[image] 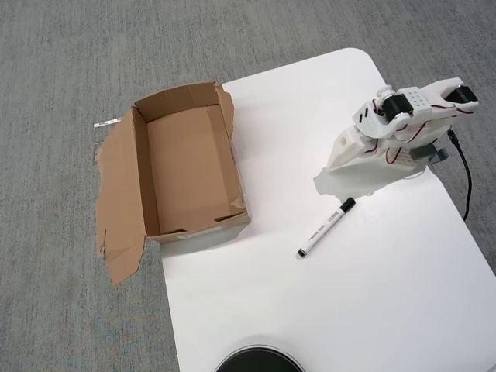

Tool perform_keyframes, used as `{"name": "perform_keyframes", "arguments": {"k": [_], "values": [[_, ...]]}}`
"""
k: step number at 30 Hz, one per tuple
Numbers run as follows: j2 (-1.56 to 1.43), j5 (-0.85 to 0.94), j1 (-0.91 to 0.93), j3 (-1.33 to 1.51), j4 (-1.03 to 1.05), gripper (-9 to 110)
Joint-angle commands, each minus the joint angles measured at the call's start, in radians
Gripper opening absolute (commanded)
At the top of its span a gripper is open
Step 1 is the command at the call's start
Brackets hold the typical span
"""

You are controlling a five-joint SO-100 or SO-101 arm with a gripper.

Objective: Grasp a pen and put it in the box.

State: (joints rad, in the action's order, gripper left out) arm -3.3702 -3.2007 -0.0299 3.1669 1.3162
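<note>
Overhead view, biggest first. Grey carpet floor [70,62] all round; white table [325,294] w/ rounded corner fills lower right. Brown cardboard box [139,170] sits open at table's left edge, partly overhanging the carpet, ragged flap spread to its left, inside bare. White arm [403,124] folded up near table's right edge, black cable [465,178] trailing behind it. Gripper [341,159] tucked low at the arm's front; can't tell if the jaws are apart or pressed together from up here, nothing seems to be in them.

Pen [325,228] lies flat on the table, diagonal, black cap end toward the arm, just beside the gripper tip but not touching; well apart from the box.

Step, as I judge it: pre-grasp, pen not yet picked. Next move prob. needs arm to unfold, reach down-left over the barrel mid, jaws set across its axis, then close.
</note>
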Motion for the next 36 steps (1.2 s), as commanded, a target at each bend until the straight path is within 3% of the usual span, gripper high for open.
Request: {"name": "perform_keyframes", "arguments": {"k": [1,30,36], "values": [[-0.058,-0.030,0.001,0.024,0.020,1],[-0.060,-0.028,-0.012,0.019,0.002,1],[-0.060,-0.028,-0.012,-0.093,0.002,1]]}}
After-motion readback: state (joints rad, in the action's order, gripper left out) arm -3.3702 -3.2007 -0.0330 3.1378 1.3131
